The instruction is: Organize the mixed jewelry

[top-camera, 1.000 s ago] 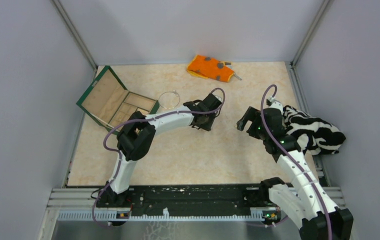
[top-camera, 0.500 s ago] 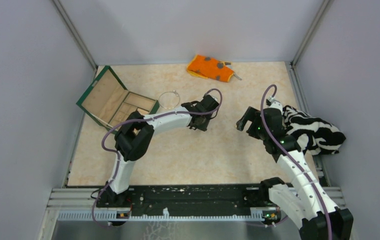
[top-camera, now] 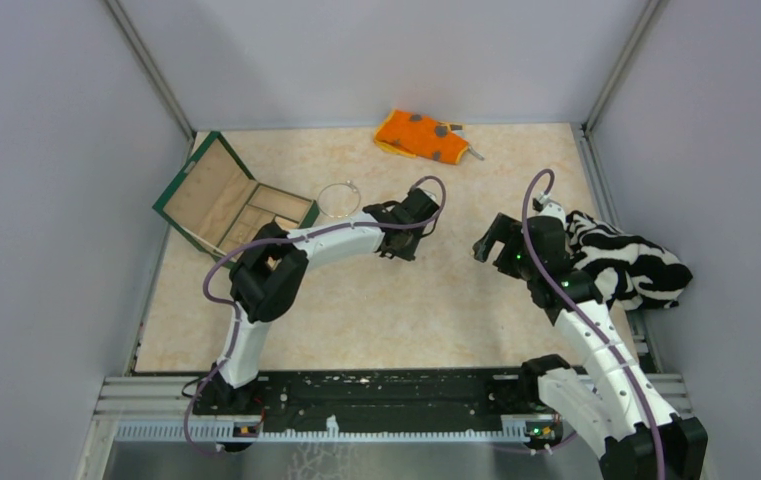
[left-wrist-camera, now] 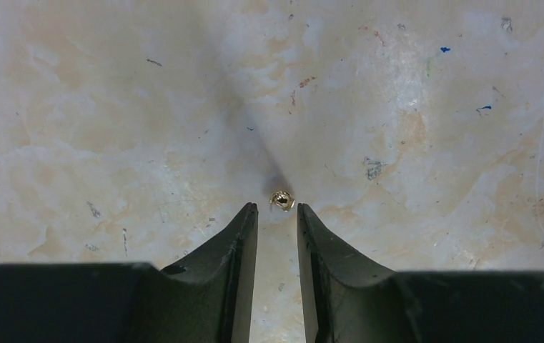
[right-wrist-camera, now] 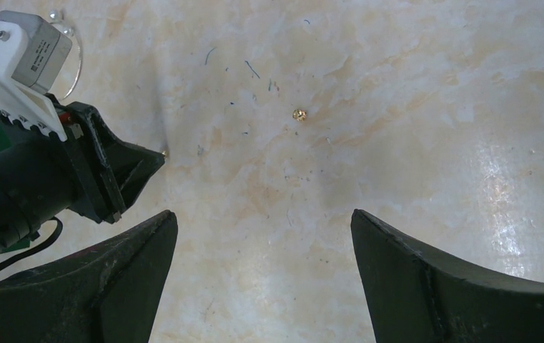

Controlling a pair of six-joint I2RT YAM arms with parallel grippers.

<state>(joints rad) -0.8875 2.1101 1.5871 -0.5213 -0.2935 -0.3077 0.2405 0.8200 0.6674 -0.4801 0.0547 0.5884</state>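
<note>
1. The left gripper [left-wrist-camera: 277, 209] is reaching low over the tabletop [left-wrist-camera: 111, 107], a glossy cream, stone-look surface mottled with tan and flecked with small ink marks and scuffs. Its two black, wedge-shaped fingers are standing only a narrow slot apart and are gripping nothing.
2. A gold bead [left-wrist-camera: 282, 201], tiny, rounded and shiny, is lying on the tabletop just off those fingertips, in line with the slot, and is throwing a small dark shadow beside itself.
3. The right gripper [right-wrist-camera: 261, 214] is hovering above the tabletop with its broad, matt-black fingers spread wide and nothing between them.
4. A second bead [right-wrist-camera: 299, 114], also gold and speck-sized, is lying alone on bare tabletop, well apart from the left gripper's tips.
5. The wire bangle [top-camera: 320, 199], a thin silvery round hoop, is lying flat on the tabletop between the box [top-camera: 211, 190] and the left arm's wrist, near both. In the right wrist view part of its arc is showing, with small pale round beads at its top.
6. The box is sitting open at the left of the tabletop. It is green outside and plain pale wood inside, with its lid leaning back and its tray divided into compartments. Any contents are too small to make out.
7. A crumpled orange cloth [top-camera: 421, 135] with grey spots is lying at the far edge, and a rumpled striped cloth [top-camera: 626, 262] in black and white is bunching at the right edge beside the right arm.
</note>
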